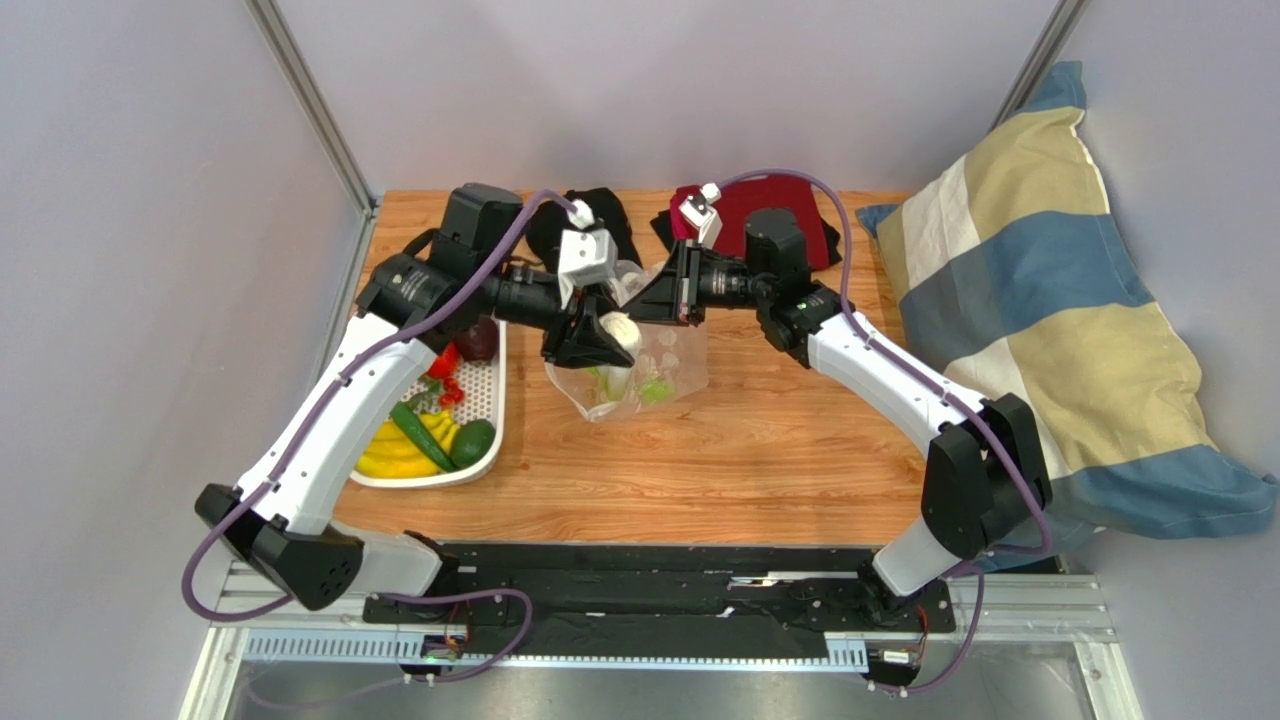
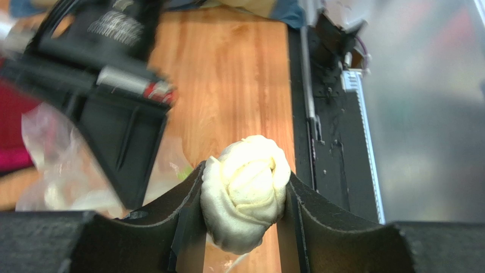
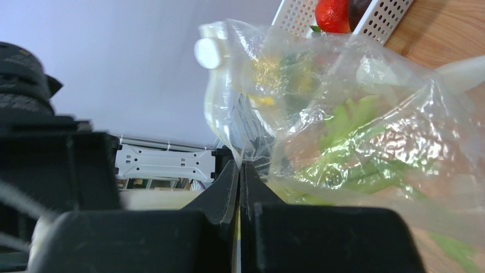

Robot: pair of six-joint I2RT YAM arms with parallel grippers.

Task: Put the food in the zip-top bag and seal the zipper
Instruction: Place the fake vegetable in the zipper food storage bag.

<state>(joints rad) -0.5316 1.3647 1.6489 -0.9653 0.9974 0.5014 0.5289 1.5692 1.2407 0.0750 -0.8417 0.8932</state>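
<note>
The clear zip-top bag (image 1: 649, 378) hangs over the table's middle, with green leaves showing inside it (image 3: 353, 125). My right gripper (image 1: 666, 296) is shut on the bag's upper edge (image 3: 240, 166) and holds it up; I cannot pick out the zipper strip. My left gripper (image 1: 604, 339) is shut on the pale white end of the long stalk (image 2: 246, 190), held at the bag's mouth, its green part down in the bag. A dark purple fruit (image 1: 478, 342), red pieces (image 3: 333, 13) and other food lie in the white basket (image 1: 484, 402).
The basket at the left also holds yellow bananas (image 1: 394, 450), a cucumber and an avocado (image 1: 472, 441). A red cloth (image 1: 781, 210) and a black cloth (image 1: 601, 207) lie at the back. A striped pillow (image 1: 1052, 300) fills the right side.
</note>
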